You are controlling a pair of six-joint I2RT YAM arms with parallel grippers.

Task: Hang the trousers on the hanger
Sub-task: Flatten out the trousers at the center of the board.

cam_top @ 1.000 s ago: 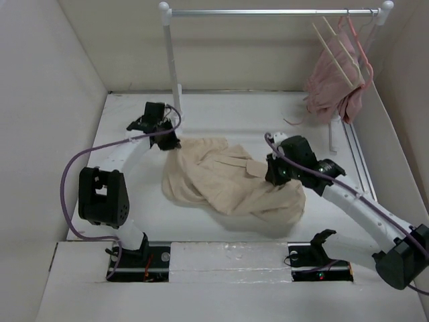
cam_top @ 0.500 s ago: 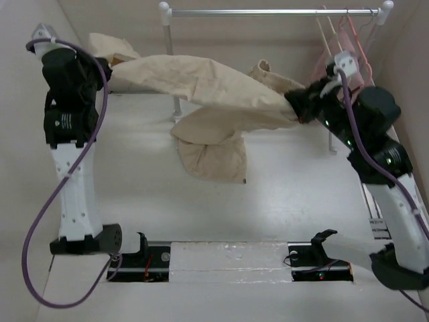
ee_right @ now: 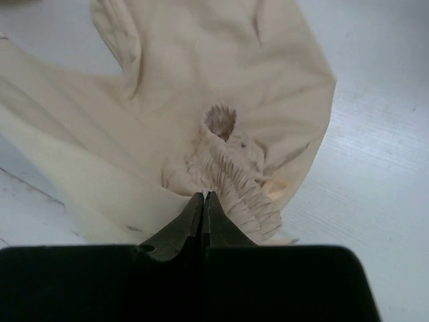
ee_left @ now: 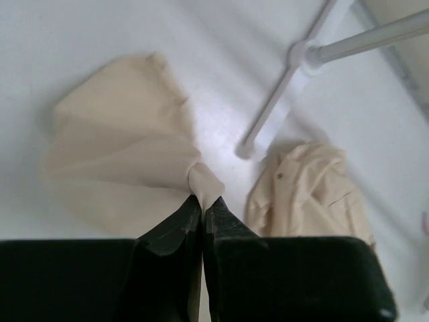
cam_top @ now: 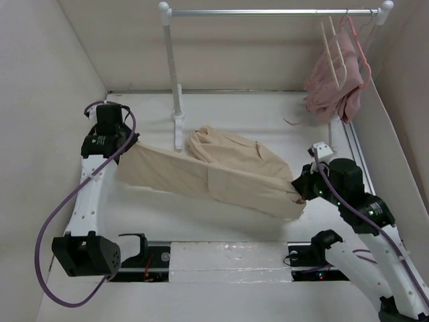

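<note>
Holding the trousers (cam_top: 228,176) with both arms, I am looking at them stretched as a long beige band across the middle of the tabletop (cam_top: 268,114). The left tool (ee_left: 203,200) is gripping one end of the cloth: its two dark fingers are pressed together on a small fold, and the fabric is fanning out from this point in the left wrist view. The right tool (ee_right: 203,196) is doing the same at the other end. Its fingers are closed tightly on a gathered, ribbed-looking edge of the trousers, and the rest of the cloth is spreading away from it over the white surface.

From the top camera I am seeing the left end near the left wall and the right end lower, toward the near right side. Between them the band is running on a slant. A bunched part of the trousers is lying at the far side of the band, just beside the foot of the rack post (cam_top: 173,80). I cannot tell whether the stretched part is touching the tabletop.

The hanger (cam_top: 328,41) is hanging from the rail (cam_top: 268,11) at the far right corner, well apart from the trousers. A pink garment (cam_top: 332,90) is hanging against it there.
</note>
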